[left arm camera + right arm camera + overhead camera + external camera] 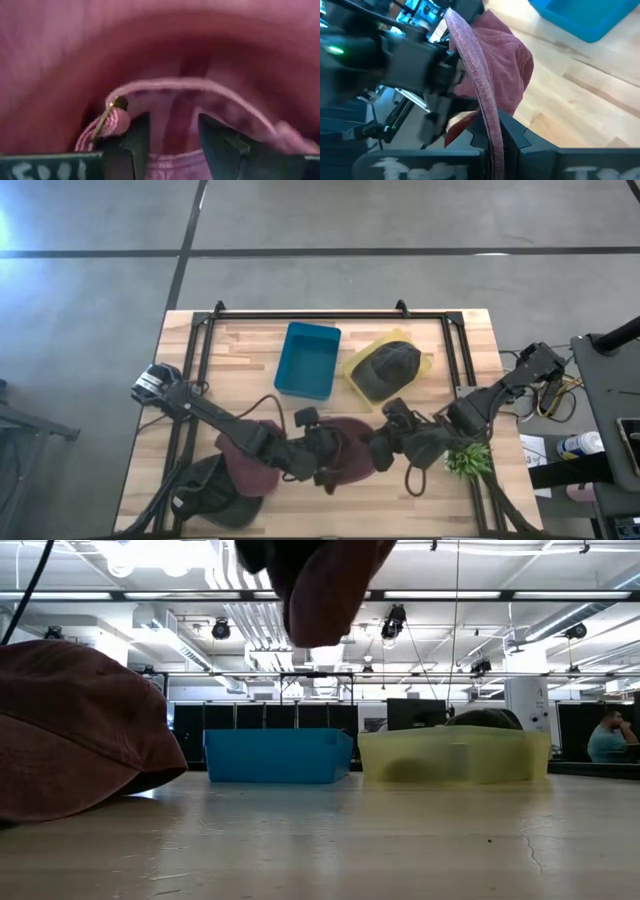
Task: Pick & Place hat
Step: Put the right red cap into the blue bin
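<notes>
A maroon cap (348, 438) hangs between my two grippers over the table's near middle; in the low view its lower part (320, 590) is well above the tabletop. My left gripper (322, 455) is part open on its left side and my right gripper (383, 448) is shut on its right side. A second maroon cap (250, 465) rests on its rim on the table's near left (70, 730), with a dark cap (212, 495) beside it. A dark grey cap (388, 368) lies in the yellow bin (428, 365). My left gripper (172, 140) has the cap's rear edge (170, 162) between its two fingers, next to the adjusting strap with the brass buckle (116, 105). It looks into the cap's hollow inside. The cap is lifted clear of the table. My right gripper (492, 142) pinches the cap's brim (487, 117) between its two fingers, which lie across the brim's edge. The brim stands on edge and runs away from the fingers toward the crown (505, 75). The cap hangs clear of the table.
A blue bin (308, 360) stands at the far middle, left of the yellow bin (455, 755). A green plant (468, 460) lies near the right edge under my right arm. A black frame (330, 313) runs round the table. A person (608, 738) sits in the room behind.
</notes>
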You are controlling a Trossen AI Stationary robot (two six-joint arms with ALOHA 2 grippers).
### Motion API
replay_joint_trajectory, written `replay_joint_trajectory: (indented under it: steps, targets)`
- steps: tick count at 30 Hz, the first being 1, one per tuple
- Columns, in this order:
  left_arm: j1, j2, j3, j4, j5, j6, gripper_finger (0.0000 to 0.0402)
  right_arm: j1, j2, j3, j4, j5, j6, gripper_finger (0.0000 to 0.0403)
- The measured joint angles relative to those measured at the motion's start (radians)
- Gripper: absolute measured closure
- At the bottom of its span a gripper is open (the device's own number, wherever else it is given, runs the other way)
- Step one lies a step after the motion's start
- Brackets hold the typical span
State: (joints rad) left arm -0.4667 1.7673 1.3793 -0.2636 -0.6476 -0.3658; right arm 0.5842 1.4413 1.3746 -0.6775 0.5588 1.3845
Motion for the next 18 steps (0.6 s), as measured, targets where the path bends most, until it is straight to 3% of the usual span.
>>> replay_joint_trajectory:
  steps: [4, 9, 15, 18]
  targets:
    - [0.000, 0.011, -0.060, -0.002, -0.072, -0.079, 0.0241, -0.005, -0.002, -0.001, 0.000, 0.010, 0.003, 0.0390]
    - [0.005, 0.005, -0.034, 0.007, -0.178, -0.118, 0.0241, -0.023, 0.029, -0.041, 0.065, -0.004, 0.044, 0.0390]
    - [-0.003, -0.014, -0.029, -0.094, -0.062, -0.077, 0.0241, -0.039, 0.034, -0.088, 0.179, -0.046, 0.022, 0.0390]
    - [-0.011, -0.017, -0.024, -0.116, -0.060, -0.095, 0.0241, -0.047, 0.033, -0.107, 0.195, -0.051, 0.022, 0.0390]
